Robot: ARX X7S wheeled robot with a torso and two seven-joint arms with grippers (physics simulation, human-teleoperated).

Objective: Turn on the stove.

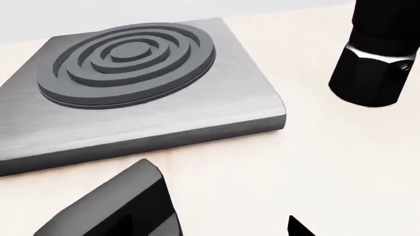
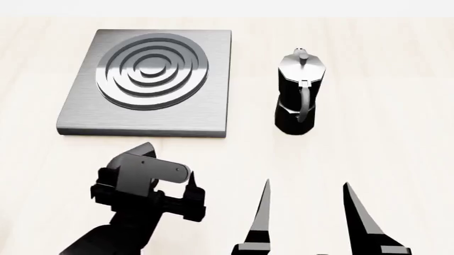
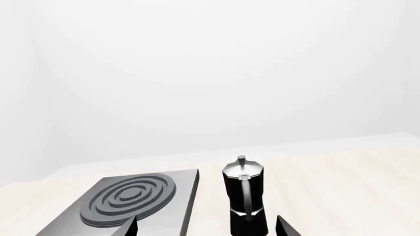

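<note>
The stove (image 2: pixel 152 79) is a flat brushed-grey square plate with dark concentric burner rings, at the far left of the table. It also shows in the left wrist view (image 1: pixel 131 88) and the right wrist view (image 3: pixel 125 201). Its separate round black knob shows in the head view and the left wrist view. My left gripper (image 2: pixel 170 162) hovers just in front of the plate's near edge; its jaws stand wide apart with part of the knob and bare table between them (image 1: pixel 223 211). My right gripper (image 2: pixel 309 199) is open and empty, in front of the moka pot, and shows in its wrist view (image 3: pixel 206 228).
A black-and-silver moka pot (image 2: pixel 298 95) stands upright to the right of the stove, about a hand's width from it. It shows in the left wrist view (image 1: pixel 374 54) and the right wrist view (image 3: pixel 244 196). The table (image 2: pixel 383 133) is pale wood.
</note>
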